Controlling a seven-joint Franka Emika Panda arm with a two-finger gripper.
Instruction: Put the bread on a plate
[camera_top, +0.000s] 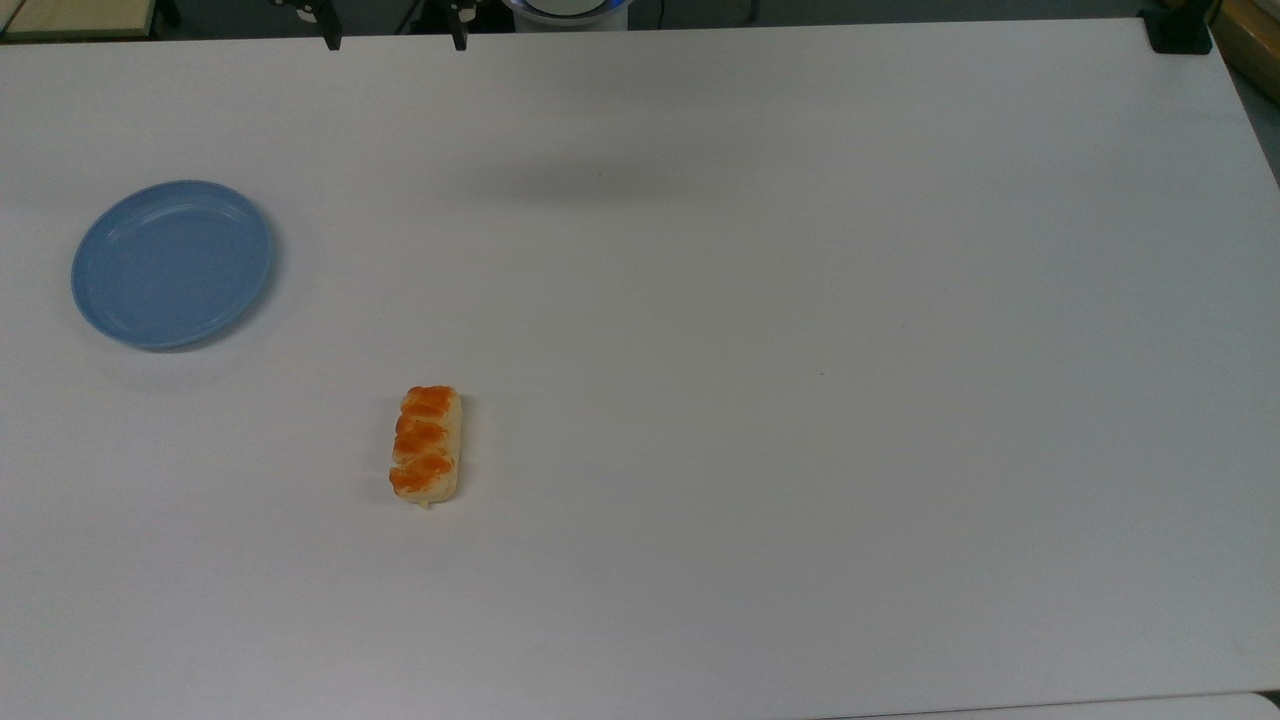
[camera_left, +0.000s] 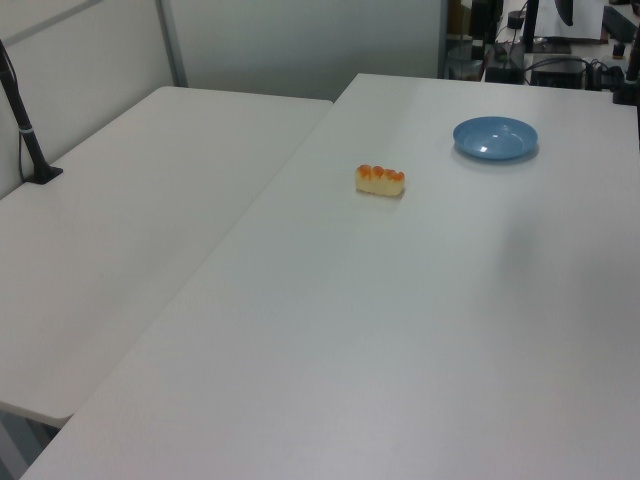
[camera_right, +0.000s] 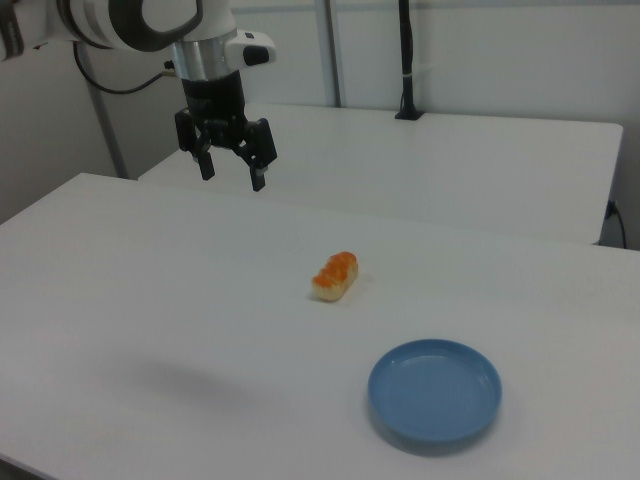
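The bread lies flat on the white worktop, left of centre in the lower half of the top view, glazed bumps up. The plate sits well apart from it, at the top view's upper left, holding nothing. In the right view's upper left the end effector hangs above the worktop, fingers spread wide, gripping nothing. No writing is readable.

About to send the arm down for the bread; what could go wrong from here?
The bread is small and rounded, so the open fingers of the gripper may clip it and push it aside. The plate lies apart from it with a shallow rim, so an off-centre release could roll the bread off.
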